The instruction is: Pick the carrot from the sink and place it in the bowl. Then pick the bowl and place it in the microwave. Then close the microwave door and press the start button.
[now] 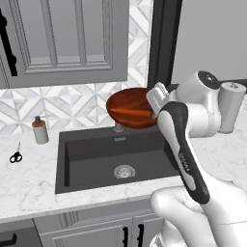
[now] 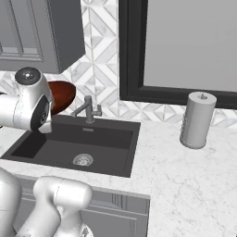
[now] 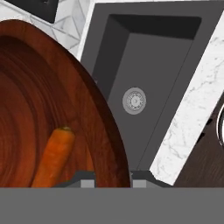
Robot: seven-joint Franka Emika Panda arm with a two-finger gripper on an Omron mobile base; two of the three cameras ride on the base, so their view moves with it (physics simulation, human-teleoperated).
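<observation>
The pincer (image 3: 113, 178) is seen in the hand view clamped on the rim of the bowl (image 3: 48, 109), one fingertip (image 3: 85, 179) inside the rim and the other outside it. The carrot (image 3: 54, 155) is seen lying in the bowl, its thick end toward the rim, just beside the inner fingertip.

In the left base view the bowl (image 1: 131, 107) is held aloft, tilted, above the back edge of the sink (image 1: 96, 154) and clear of the counter (image 1: 29, 188). The carrot (image 1: 131, 113) is seen as an orange strip across the bowl's inside. The pincer (image 1: 155, 103) is placed at the bowl's right rim. In the right base view the bowl (image 2: 62, 95) is partly hidden behind the arm, just left of the faucet (image 2: 88, 110).

Below the bowl, the sink (image 2: 99, 141) is set into the marble counter (image 2: 185, 180), with its round drain (image 2: 83, 160) near the middle of the basin floor.

On the counter left of the sink, scissors (image 1: 16, 156) are noted near the front and a soap dispenser (image 1: 40, 130) behind them, by the tiled wall. Right of the sink, a grey upright cylinder (image 2: 198, 119) is noted on the counter.

Farthest back, a panelled cabinet (image 1: 62, 38) is mounted above the soap dispenser, and a dark-framed grey panel (image 2: 185, 46) is set in the wall behind the cylinder.
</observation>
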